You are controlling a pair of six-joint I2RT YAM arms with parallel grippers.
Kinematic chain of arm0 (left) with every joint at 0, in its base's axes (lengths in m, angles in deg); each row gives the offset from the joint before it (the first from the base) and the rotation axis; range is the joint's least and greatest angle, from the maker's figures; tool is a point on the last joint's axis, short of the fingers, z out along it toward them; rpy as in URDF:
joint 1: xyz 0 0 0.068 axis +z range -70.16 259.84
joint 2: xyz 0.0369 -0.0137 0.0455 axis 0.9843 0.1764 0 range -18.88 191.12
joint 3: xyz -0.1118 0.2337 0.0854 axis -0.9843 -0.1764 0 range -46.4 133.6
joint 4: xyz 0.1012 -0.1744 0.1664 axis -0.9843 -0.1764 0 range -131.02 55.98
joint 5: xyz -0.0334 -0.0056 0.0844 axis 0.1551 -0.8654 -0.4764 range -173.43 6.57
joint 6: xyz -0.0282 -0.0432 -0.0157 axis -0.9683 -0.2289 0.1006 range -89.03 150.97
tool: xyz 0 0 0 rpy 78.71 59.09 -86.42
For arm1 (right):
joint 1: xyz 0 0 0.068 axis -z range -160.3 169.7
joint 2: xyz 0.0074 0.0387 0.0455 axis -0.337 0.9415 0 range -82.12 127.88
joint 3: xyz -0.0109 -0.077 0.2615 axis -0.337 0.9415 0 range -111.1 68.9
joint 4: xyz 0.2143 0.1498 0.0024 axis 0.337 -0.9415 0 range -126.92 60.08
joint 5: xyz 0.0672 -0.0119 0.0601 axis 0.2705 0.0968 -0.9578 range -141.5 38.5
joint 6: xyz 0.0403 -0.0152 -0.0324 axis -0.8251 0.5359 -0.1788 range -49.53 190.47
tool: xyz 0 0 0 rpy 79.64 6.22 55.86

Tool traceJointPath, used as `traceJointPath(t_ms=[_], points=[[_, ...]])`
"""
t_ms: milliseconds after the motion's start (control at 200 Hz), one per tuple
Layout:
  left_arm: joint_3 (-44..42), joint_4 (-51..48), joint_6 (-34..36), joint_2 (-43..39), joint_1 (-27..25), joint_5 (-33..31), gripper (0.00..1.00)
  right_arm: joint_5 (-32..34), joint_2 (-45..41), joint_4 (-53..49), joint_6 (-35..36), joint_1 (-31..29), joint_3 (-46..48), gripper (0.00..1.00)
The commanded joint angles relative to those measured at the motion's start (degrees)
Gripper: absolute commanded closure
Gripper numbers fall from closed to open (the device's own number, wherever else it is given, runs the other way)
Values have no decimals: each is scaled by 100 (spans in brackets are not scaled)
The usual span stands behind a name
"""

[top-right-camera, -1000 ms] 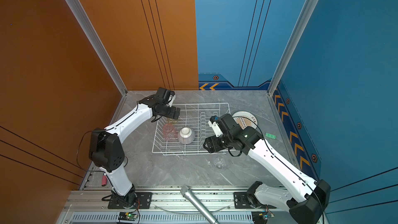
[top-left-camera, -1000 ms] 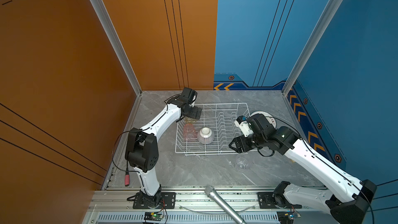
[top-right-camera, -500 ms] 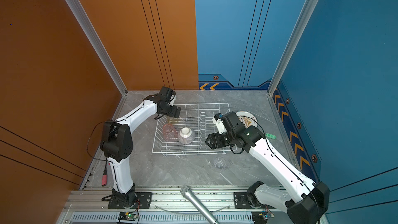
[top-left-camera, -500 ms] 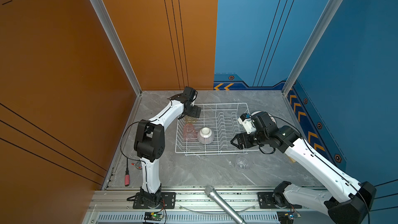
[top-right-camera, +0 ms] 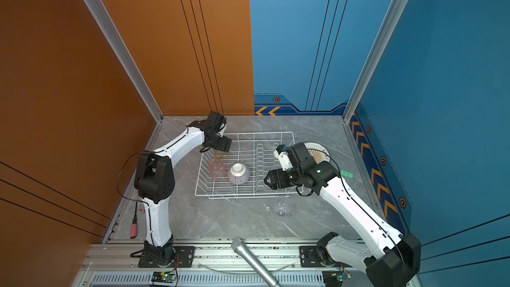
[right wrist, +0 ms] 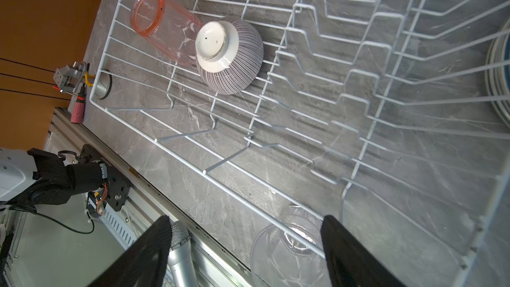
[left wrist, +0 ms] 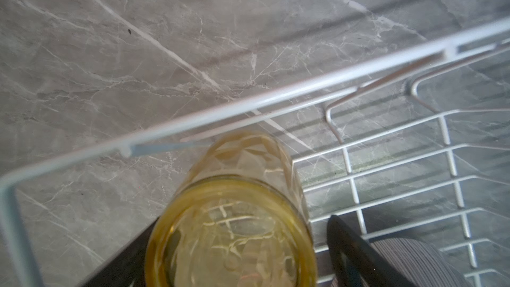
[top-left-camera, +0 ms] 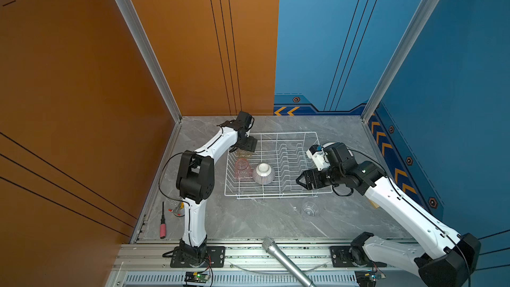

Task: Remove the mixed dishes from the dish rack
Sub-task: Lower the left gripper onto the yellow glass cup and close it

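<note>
My left gripper is apart, with a finger on each side of the amber tumbler. The tumbler stands in the far left corner of the dish rack and looks bottom up. My right gripper is apart too, holding nothing, over the rack's near right corner. I think the glass is light, hard, slippery and easy to break. I would pinch it gently across its round sides and lift straight up
</note>
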Motion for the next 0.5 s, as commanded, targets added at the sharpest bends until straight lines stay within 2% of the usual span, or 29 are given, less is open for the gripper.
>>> traceJointPath(t_ms=[0,60,105,285,420,496], points=[[201,-217,49,142,26,-201,12,-122,68,113,141,49,77,17],[218,-215,62,171,26,-186,13,-129,71,117,150,66,89,17],[236,-215,71,194,26,-149,21,-137,71,127,150,77,93,16],[282,-243,82,262,40,-30,35,-156,43,122,154,127,118,16],[298,-258,111,275,79,117,57,-165,43,129,159,147,150,16],[288,-259,115,257,120,321,63,-165,39,160,149,155,179,16]])
